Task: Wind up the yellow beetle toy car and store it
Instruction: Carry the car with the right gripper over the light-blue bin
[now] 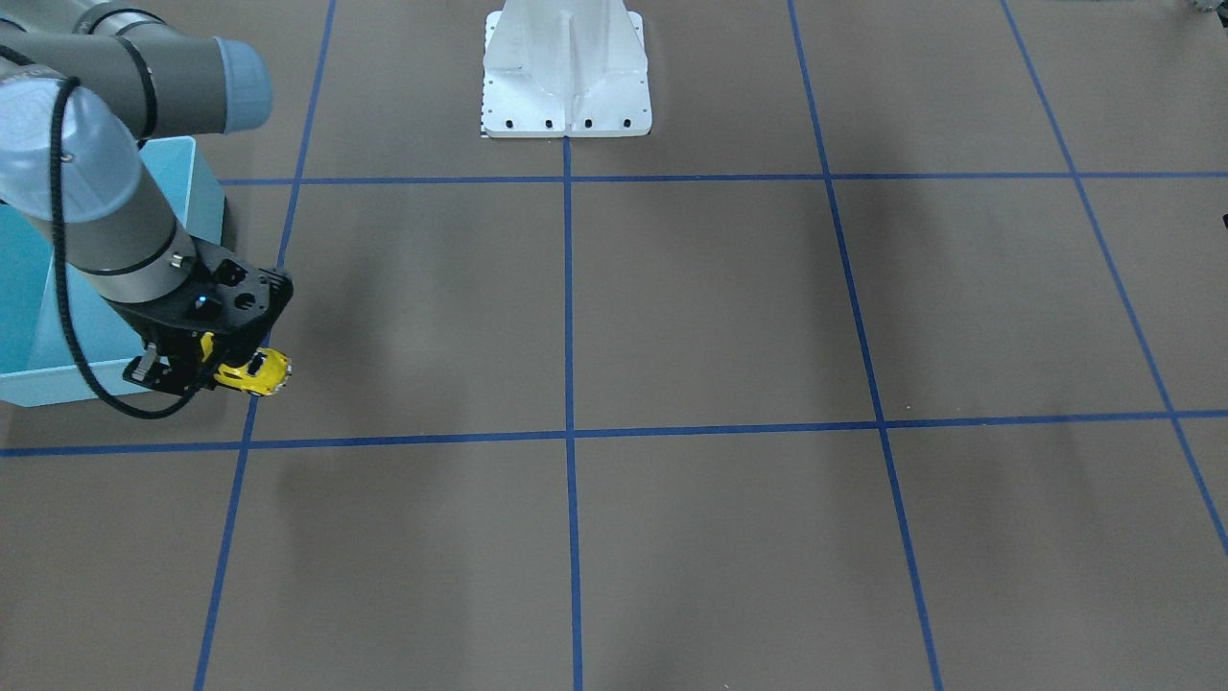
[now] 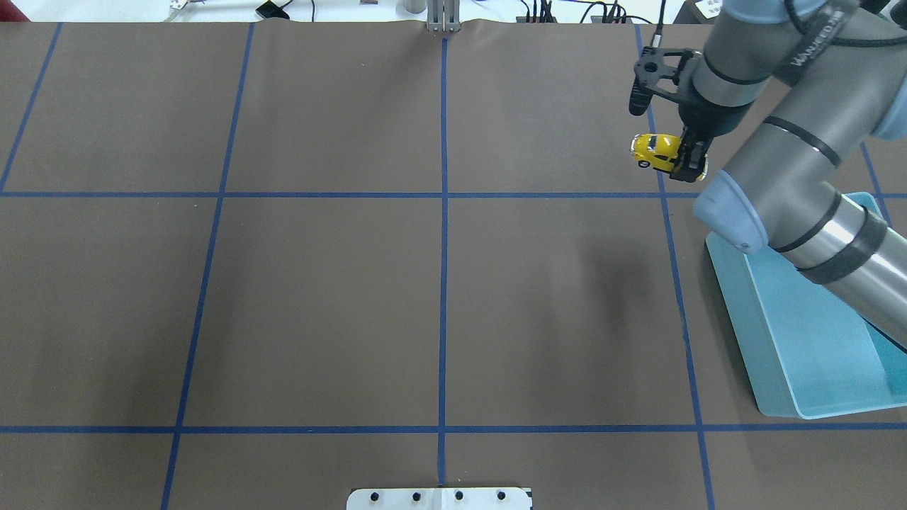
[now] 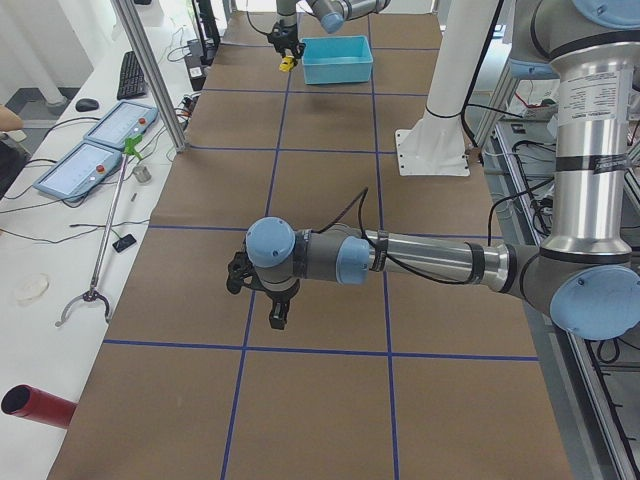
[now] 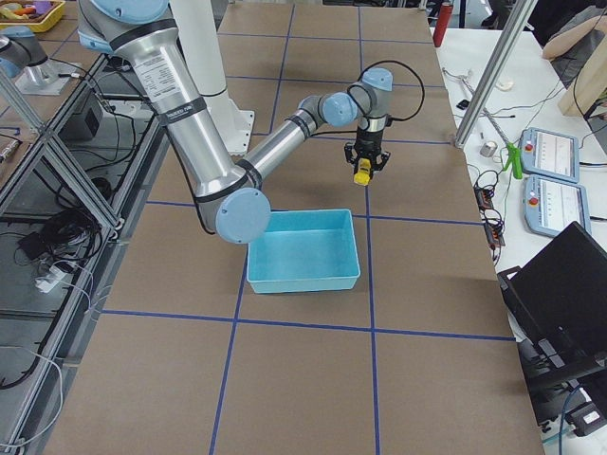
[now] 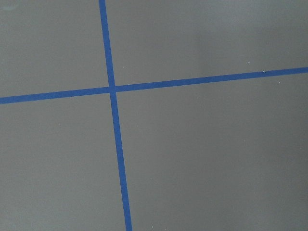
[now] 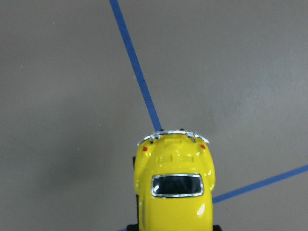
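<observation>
Overhead exterior: just past the far corner of the light blue bin (image 2: 738,319), the right gripper (image 2: 691,166) pinches the yellow beetle toy car (image 2: 655,151), seemingly clear of the mat (image 2: 319,283). Best carried level over the bin wall and released low. The left gripper (image 3: 276,320) is well away from the bin and empty, and I cannot tell whether it is open or closed

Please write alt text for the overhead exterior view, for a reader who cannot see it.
The right end effector holds the yellow beetle toy car near the far right of the brown table, beyond the light blue bin. Blue tape lines divide the table into squares.
</observation>
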Tool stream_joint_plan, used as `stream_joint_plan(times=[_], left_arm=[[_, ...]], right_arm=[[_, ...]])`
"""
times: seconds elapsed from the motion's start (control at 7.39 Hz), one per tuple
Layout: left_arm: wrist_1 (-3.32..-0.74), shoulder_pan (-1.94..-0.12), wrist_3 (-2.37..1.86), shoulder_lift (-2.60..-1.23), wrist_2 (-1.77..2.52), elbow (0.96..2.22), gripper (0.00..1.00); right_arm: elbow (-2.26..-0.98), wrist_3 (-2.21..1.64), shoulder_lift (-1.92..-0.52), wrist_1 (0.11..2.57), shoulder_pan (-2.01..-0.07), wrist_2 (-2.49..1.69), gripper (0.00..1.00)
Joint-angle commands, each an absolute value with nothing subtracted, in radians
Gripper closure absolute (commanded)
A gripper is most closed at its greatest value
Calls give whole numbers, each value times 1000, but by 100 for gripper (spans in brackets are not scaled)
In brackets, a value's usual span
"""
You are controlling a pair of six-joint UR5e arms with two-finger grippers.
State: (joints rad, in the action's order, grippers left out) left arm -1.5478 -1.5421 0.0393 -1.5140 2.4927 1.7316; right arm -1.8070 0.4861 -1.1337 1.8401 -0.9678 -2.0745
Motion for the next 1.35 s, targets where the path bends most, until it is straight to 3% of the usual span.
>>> stream_joint_plan(times=[0.0, 0.27, 0.54, 0.68, 0.81, 1.22], left_arm=[[-1548, -1542, 40, -1514, 2493, 1730, 0], [-1548, -1542, 40, -1514, 2493, 1730, 0], [-1548, -1542, 41, -1514, 2493, 1730, 0], [-1548, -1542, 41, -1514, 2493, 1729, 0], [-1548, -1542, 41, -1516, 2493, 1726, 0], [-1548, -1542, 41, -1514, 2493, 1726, 0]], right_arm=[[-1891, 582, -1360, 1819, -1037, -2130, 100], [-1890, 595, -1554, 1612, -1065, -2158, 100], [-1868, 591, -1588, 1549, -1062, -2171, 100], [-1841, 595, -1572, 1548, -1060, -2212, 29], [-1810, 598, -1559, 1530, -1060, -2251, 0], [-1805, 601, -1557, 1525, -1069, -2256, 0]])
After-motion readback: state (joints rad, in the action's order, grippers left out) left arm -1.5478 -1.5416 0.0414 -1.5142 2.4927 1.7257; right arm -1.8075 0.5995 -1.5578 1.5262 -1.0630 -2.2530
